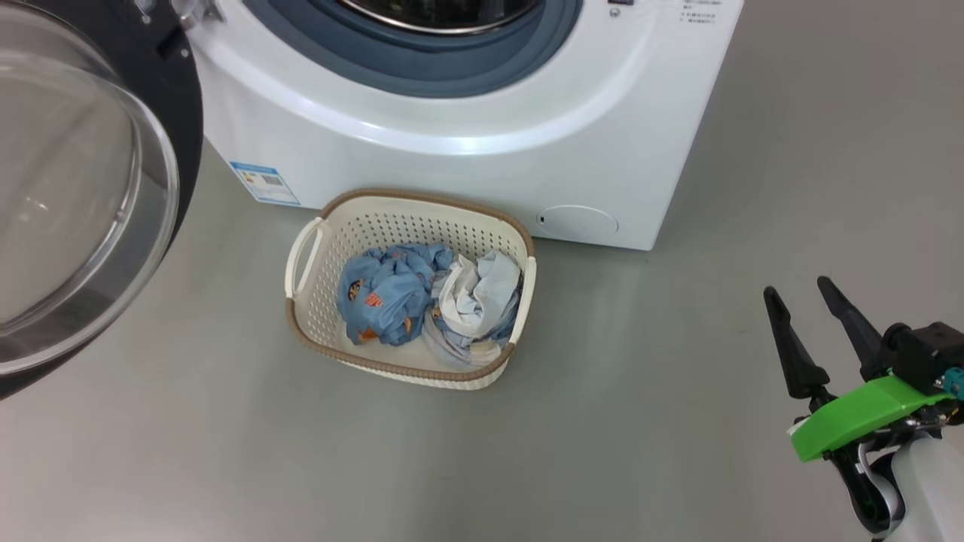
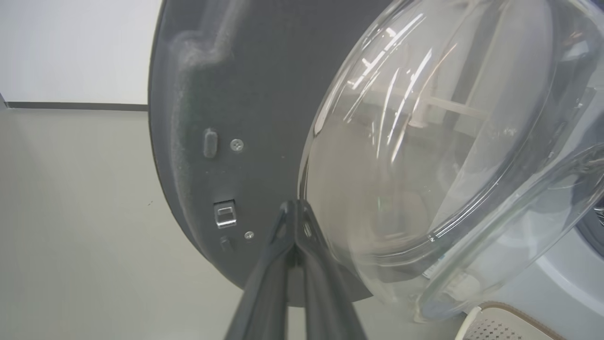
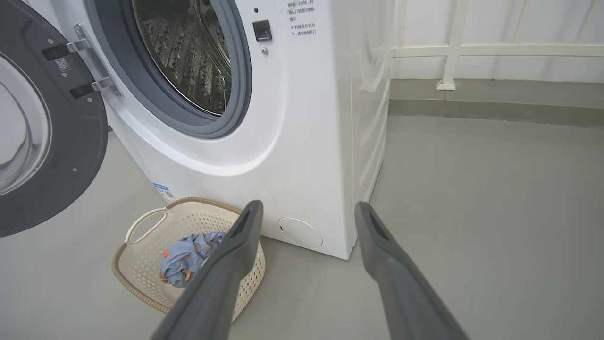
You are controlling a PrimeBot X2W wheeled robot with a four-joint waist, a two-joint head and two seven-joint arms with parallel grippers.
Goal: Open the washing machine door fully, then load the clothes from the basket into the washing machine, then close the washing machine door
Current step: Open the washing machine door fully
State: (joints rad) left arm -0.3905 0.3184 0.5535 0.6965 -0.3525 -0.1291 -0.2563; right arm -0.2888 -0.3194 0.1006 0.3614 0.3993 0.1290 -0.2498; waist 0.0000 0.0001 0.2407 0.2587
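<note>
Head view: the washer stands on the grey floor with its door swung wide open to the washer's left, hinged at the left edge of the drum opening. The door's black rim and bulging glass bowl face outward, away from the washer's front. The basket sits on the floor just in front of the washer, below the drum opening, its back rim near the front panel, between the blue label and the round cap. The clothes lie bunched inside the basket: the blue printed piece on the side toward the label, the white and pale grey piece on the side toward the cap.

The right fingers are spread wide with only air between them. They hang over the floor off the washer's right front corner, well apart from the basket. From the right wrist view they point toward the washer's lower front, and the grey seal and steel drum show through the open doorway.

In the left wrist view, the left fingers are pressed together, pinching nothing. Their tips sit at the door's inner face, where the dark rim meets the glass bowl. Whether they touch it cannot be told.
</note>
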